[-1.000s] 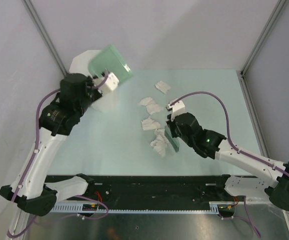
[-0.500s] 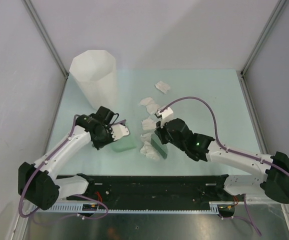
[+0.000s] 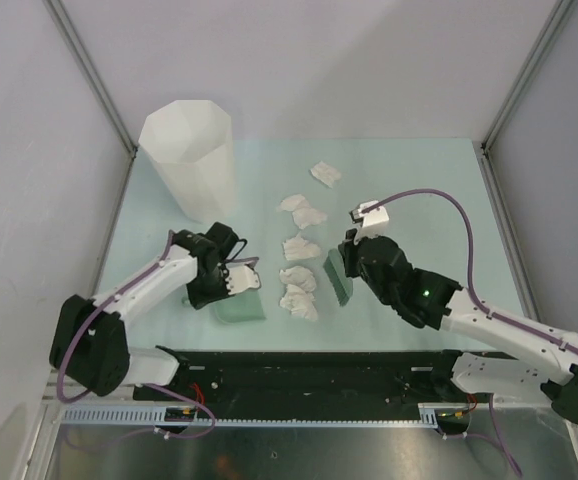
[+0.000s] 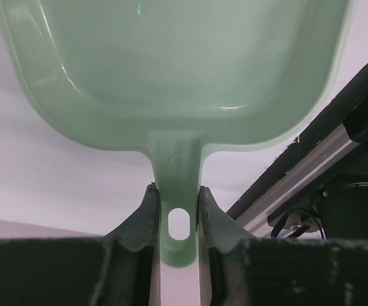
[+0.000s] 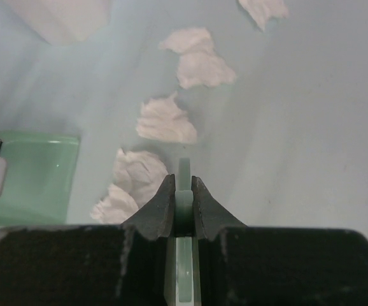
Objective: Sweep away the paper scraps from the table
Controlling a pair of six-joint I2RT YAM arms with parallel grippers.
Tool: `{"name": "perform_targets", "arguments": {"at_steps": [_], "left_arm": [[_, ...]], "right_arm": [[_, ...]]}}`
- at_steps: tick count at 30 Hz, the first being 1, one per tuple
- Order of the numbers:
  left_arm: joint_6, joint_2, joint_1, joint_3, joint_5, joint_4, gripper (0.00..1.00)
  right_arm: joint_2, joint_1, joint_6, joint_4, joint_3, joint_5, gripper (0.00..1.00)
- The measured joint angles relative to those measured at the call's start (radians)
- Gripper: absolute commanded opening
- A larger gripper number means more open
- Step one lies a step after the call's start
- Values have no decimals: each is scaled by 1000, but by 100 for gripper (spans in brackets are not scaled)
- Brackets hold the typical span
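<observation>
Top view: my left gripper (image 3: 235, 281) is clamped on the dustpan (image 3: 240, 306) handle. The pan lies flat on the table (image 3: 419, 190), open side toward the scraps (image 3: 298, 298), I think to catch them. My right gripper (image 5: 183, 199) is pinched tight on a thin green brush (image 3: 337, 277), which stands on edge on the scraps' far side, set to push them left. The scraps are about six crumpled white wads, wrinkled, in a loose line from just beside the pan back toward mid-table. The nearest two touch. Bin (image 3: 187, 155) stands back left.
</observation>
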Motion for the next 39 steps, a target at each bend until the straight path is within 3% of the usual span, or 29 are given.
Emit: {"name": "perform_targets", "arguments": {"at_steps": [10, 21, 30, 39], "left_arm": [[-17, 112, -34, 11, 60, 32, 0], [-26, 186, -40, 24, 129, 90, 0], [-37, 143, -27, 56, 269, 109, 0], [-44, -24, 7, 102, 407, 123, 0]], "right_arm": [[143, 95, 158, -107, 0, 27, 0], [251, 113, 161, 261, 4, -220, 0], [52, 105, 127, 142, 5, -89, 0], [-176, 24, 100, 0, 11, 89, 0]]}}
